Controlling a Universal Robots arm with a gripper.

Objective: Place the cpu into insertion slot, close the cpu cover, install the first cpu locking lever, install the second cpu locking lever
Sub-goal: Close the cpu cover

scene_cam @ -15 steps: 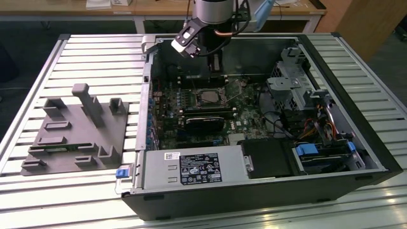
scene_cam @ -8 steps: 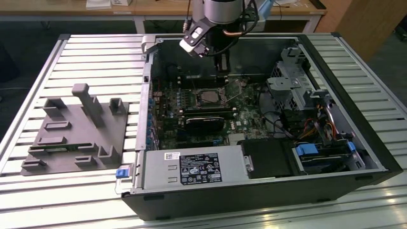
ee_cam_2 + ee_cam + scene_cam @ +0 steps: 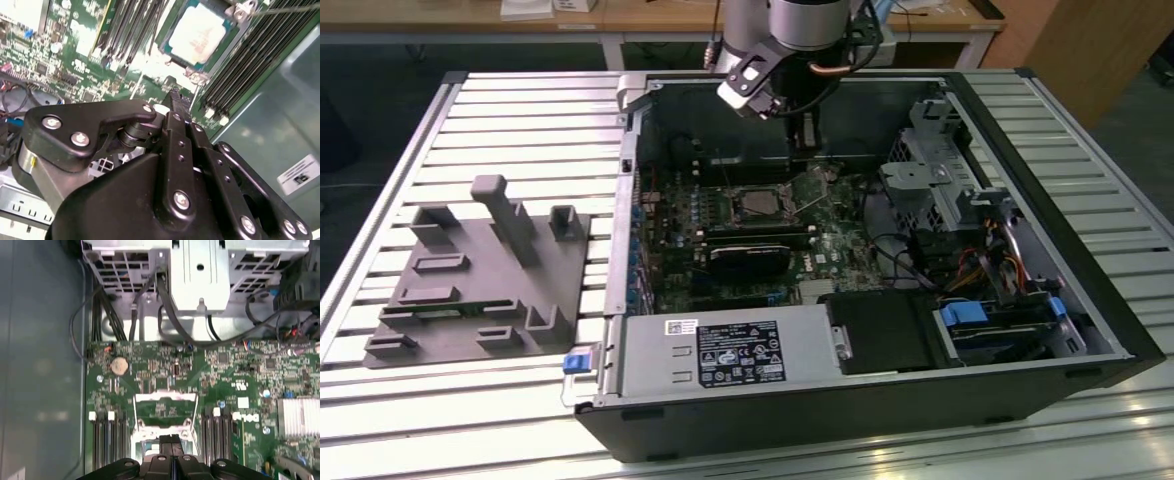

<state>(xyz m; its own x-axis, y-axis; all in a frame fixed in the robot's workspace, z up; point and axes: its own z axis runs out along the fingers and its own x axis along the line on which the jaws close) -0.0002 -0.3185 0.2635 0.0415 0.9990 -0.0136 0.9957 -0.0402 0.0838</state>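
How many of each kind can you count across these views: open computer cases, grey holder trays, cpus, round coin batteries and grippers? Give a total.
open computer case: 1
grey holder tray: 1
cpu: 1
round coin battery: 1
gripper: 1
Total: 5

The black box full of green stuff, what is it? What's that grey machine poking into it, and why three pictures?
That box is an open computer case lying on a metal table; the green part is its circuit board. The grey machine is a robot arm. One picture looks from outside; the other two come from cameras riding on the arm's wrist. Its black gripper is shut with nothing in it, close to the silvery square. That square is the cpu, already sitting in place. Beside the case lies a grey tray.
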